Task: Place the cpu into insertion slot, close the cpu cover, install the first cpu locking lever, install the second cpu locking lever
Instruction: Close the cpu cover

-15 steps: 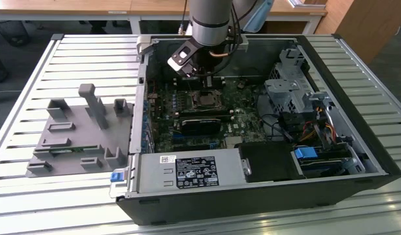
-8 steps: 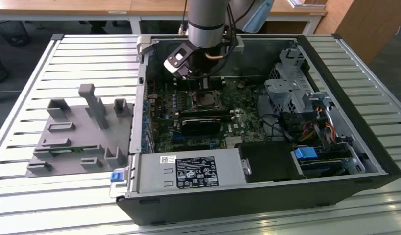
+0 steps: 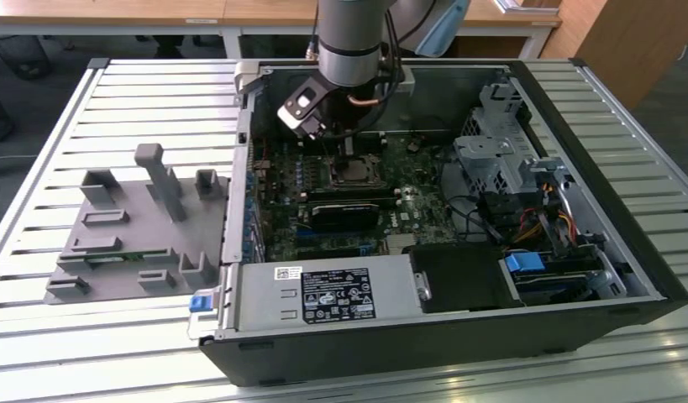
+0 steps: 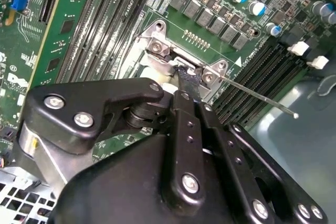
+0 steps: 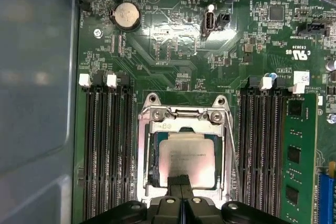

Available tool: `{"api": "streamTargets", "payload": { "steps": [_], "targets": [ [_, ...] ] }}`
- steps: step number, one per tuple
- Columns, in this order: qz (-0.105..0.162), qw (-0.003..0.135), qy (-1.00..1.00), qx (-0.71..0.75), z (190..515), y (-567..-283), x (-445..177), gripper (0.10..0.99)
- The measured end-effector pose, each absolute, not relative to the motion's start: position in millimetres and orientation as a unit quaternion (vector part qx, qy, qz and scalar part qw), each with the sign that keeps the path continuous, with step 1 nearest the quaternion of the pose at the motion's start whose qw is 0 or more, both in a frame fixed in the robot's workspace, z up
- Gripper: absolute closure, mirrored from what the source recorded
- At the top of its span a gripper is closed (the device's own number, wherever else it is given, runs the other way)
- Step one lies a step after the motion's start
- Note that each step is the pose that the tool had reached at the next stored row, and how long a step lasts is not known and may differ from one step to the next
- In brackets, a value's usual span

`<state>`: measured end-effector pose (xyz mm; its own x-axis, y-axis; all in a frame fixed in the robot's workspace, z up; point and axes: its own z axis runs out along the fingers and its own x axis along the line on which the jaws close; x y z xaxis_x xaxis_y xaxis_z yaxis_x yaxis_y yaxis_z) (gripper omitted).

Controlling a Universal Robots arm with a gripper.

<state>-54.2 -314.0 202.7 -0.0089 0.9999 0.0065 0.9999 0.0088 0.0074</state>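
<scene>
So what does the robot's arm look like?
A round silver-grey metal arm with a light blue cap. Its black tool is made of jointed bars dotted with silver screws. A black-and-white box sits at the wrist.

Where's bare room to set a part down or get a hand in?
Free: table slats around the grey fixture, on the exterior view's left of the case. Crowded: claw at the cpu, memory slots flanking both sides; cables toward the exterior view's right.

cpu [image 5: 186,153] edge prob. behind gripper [image 5: 181,181]
</scene>
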Motion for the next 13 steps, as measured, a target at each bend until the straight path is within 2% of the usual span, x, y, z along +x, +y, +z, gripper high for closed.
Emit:
{"api": "streamTargets", "payload": {
  "steps": [13],
  "targets": [
    [0.005,0.0,0.71,0.704,199.8,-313.9,-46.1,0.98]
  ]
}}
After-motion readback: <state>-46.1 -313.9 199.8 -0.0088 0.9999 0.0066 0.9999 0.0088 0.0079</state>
